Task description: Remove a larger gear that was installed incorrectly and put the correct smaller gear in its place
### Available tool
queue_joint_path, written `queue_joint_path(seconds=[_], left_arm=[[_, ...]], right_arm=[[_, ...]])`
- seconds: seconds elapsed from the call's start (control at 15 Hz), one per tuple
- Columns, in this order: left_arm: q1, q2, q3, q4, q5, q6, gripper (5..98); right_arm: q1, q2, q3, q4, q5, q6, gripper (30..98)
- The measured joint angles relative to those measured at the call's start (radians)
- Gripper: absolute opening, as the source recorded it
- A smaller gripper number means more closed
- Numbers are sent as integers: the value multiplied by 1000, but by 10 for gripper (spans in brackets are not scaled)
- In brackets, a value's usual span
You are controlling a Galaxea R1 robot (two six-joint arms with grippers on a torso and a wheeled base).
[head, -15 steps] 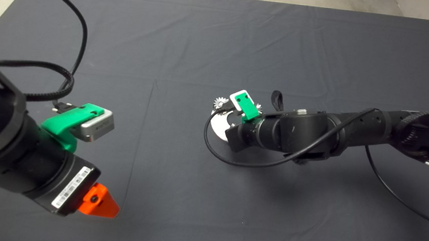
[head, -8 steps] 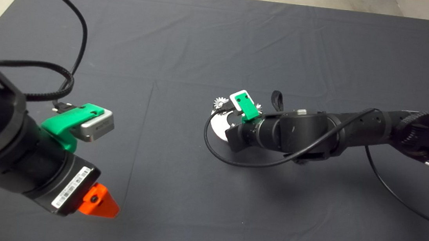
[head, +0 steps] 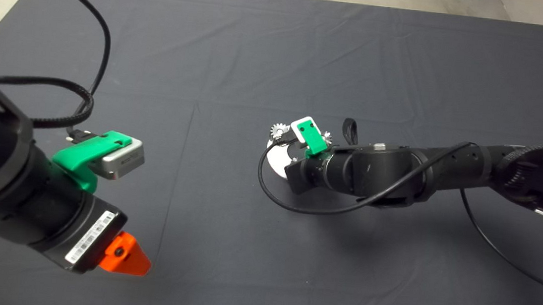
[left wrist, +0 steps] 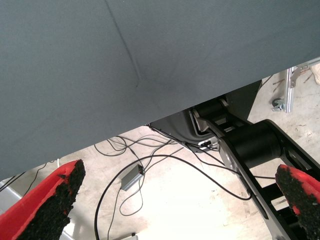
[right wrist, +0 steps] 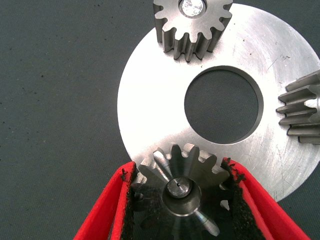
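In the right wrist view the larger gear (right wrist: 175,187), dark grey with chunky shiny teeth, sits at the rim of a round steel plate (right wrist: 150,115), a peg showing in its centre hole. My right gripper (right wrist: 178,169) is shut on it, with a black pad against the teeth on each side. Two paler, narrower gears (right wrist: 192,25) (right wrist: 302,107) stand on the same plate. In the head view my right wrist covers the held gear and part of the plate. The smaller, nearly black gear is out of view. My left gripper (left wrist: 182,172) is open and parked at the lower left.
The plate has a wide round hole (right wrist: 223,105) in its middle. A black loop (head: 350,128) sticks out from the arm just behind my right wrist. A cable (head: 286,204) hangs from the right arm down to the mat. The left wrist view shows the mat's edge and cables on the floor.
My right forearm has sunk slightly and the wrist has shifted a little over the plate. The left arm has not moved.
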Motion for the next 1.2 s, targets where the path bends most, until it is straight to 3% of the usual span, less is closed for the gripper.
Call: queue_joint_path(seconds=[0.67,1.2], left_arm=[[0,0,0,0,0,0,978],[0,0,0,0,0,0,978]], right_arm=[[0,0,0,-1,-1,0,420],[2,-4,5,0,6,0,485]])
